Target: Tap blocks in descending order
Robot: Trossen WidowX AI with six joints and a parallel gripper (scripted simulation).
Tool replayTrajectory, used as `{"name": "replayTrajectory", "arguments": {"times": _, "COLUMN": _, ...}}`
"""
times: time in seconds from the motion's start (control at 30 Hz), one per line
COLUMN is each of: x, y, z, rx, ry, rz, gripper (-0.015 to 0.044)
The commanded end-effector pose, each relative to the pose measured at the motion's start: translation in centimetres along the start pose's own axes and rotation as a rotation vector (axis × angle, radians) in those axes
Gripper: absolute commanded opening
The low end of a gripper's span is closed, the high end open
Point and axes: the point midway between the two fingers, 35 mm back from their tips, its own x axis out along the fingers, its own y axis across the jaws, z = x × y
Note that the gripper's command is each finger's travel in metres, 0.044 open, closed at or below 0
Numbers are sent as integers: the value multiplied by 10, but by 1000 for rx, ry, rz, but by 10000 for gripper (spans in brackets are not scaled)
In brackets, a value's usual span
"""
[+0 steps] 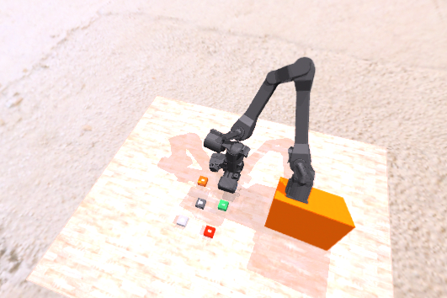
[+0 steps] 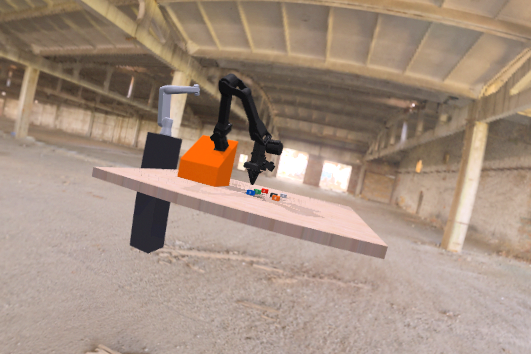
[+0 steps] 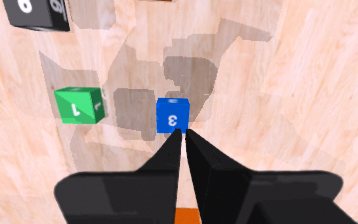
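Observation:
My gripper (image 2: 253, 183) (image 3: 182, 133) is shut and empty, its tips a little above the blue block (image 2: 250, 192) (image 3: 173, 116), which shows a 3; the arm hides that block in the top view. The green block (image 1: 223, 204) (image 2: 257, 192) (image 3: 75, 111) shows a 1. The dark grey block (image 1: 200, 204) (image 3: 35, 15) is cut off in the wrist view, its digit a 6 or 9. The orange block (image 1: 202, 181) (image 2: 276, 198), red block (image 1: 210, 231) (image 2: 265, 191) and pale grey block (image 1: 182, 220) (image 2: 283, 196) have digits too small to read.
The arm stands on a large orange box (image 1: 306, 219) (image 2: 204, 167) on the wooden table (image 1: 124, 219) (image 2: 332, 220). A dark pillar (image 2: 152, 220) with a light grey arm (image 2: 165, 107) stands by the table's edge. Arm shadows lie around the blocks.

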Motion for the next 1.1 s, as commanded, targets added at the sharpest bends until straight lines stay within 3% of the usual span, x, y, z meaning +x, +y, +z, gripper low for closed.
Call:
{"name": "replayTrajectory", "arguments": {"times": 0.0, "x": 7, "y": 0, "z": -4, "rx": -9, "ry": 10, "rz": -3, "gripper": 20}}
{"name": "replayTrajectory", "arguments": {"times": 0.7, "x": 32, "y": 0, "z": -5, "rx": -9, "ry": 11, "rz": -5, "gripper": 20}}
{"name": "replayTrajectory", "arguments": {"times": 0.83, "x": 4, "y": 0, "z": -4, "rx": -8, "ry": 9, "rz": -4, "gripper": 20}}
{"name": "replayTrajectory", "arguments": {"times": 0.97, "x": 0, "y": 0, "z": -3, "rx": -8, "ry": 10, "rz": -3, "gripper": 20}}
{"name": "replayTrajectory", "arguments": {"times": 1.07, "x": -31, "y": 2, "z": 1, "rx": -8, "ry": 8, "rz": 4, "gripper": 20}}
